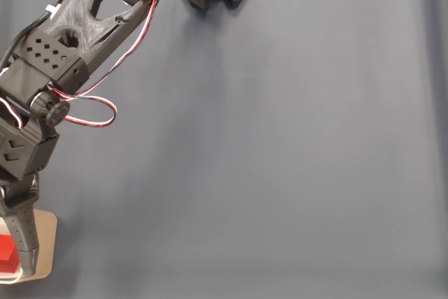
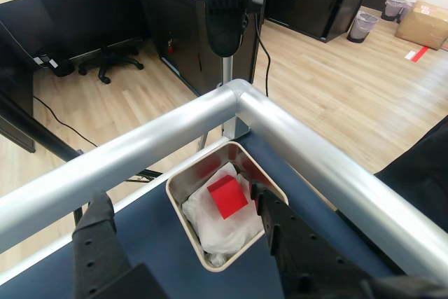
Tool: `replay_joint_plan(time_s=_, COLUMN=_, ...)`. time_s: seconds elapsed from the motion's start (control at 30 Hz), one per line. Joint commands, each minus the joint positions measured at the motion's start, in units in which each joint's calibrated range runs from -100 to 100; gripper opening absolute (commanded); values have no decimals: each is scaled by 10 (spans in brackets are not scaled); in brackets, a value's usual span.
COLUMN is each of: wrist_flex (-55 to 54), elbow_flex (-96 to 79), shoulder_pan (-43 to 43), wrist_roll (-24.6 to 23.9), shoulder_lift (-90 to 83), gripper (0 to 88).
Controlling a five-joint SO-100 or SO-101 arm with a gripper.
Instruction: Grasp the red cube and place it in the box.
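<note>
Wrist view shows red cube (image 2: 227, 196) on white lining inside box (image 2: 183, 181).

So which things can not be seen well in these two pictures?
- Fixed view: the box and the red cube are cut by the left edge and partly covered by the pincer.
- Wrist view: the box bottom is hidden under white wrapping.
- Wrist view: the pincer base leaves the lower edge.

Metal rails (image 2: 210, 131) crowd the box (image 2: 183, 209); mat (image 1: 280, 159) open.
</note>
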State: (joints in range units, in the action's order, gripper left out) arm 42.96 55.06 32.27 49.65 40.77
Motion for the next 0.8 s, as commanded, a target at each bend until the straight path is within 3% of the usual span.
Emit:
replay_joint_plan(time_s=0.0, wrist_flex=-10, elbow_flex=21, shoulder_pan=-7, wrist_roll=-5, shoulder_lift=-46, gripper=417)
replay_joint_plan(time_s=0.4, wrist_flex=-12, elbow_flex=-9, shoulder_pan=-14, wrist_roll=-1, shoulder_lift=-68, gripper=4)
replay_joint_plan(time_s=0.77, wrist_flex=-8, elbow_flex=-106, shoulder_pan=-56, wrist_roll=-11, shoulder_lift=-153, gripper=0)
